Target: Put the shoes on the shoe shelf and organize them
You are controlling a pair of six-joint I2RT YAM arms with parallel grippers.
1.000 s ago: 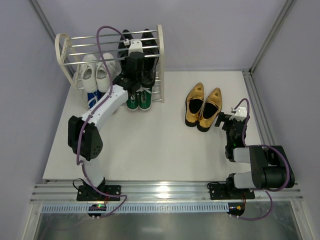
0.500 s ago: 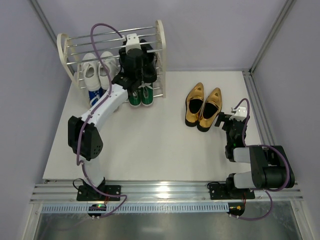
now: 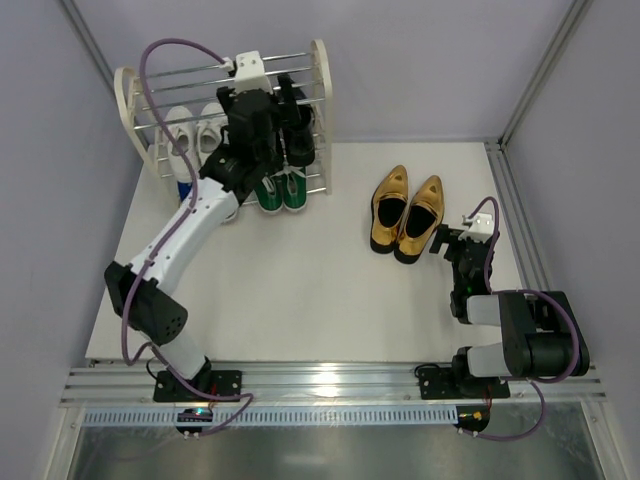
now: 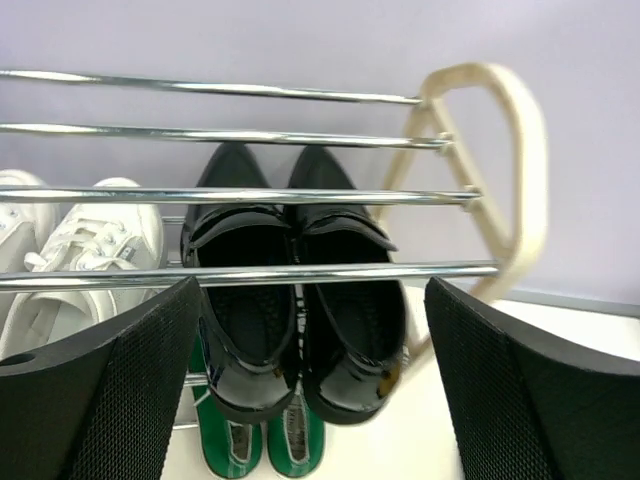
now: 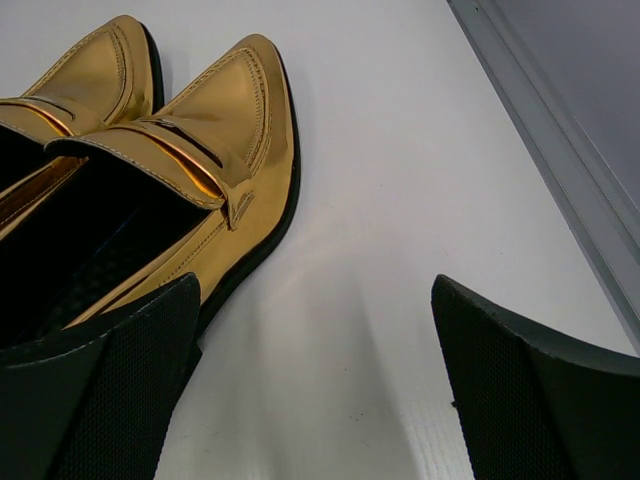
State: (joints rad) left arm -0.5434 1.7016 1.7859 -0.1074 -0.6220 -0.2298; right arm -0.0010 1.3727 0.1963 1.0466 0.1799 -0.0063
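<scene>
The shoe shelf [image 4: 530, 175] is seen loaded with black loafers [image 4: 295, 300], white sneakers [image 3: 195, 135] and green sneakers [image 3: 280, 190]. Only the gold shoes [image 3: 408, 218] are left on the table [image 3: 300, 290], well right of the shelf, long axes crosswise to its rods. The right end effector [image 5: 315, 330], spread and empty, is held just right of their heels. It is far nearer than the left end effector [image 4: 310, 300], which is spread empty at the shelf.

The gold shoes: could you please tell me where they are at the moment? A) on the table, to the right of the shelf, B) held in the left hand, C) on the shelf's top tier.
A: the gold shoes stand side by side on the table, well clear of the shelf, with no hand gripping them.
</scene>
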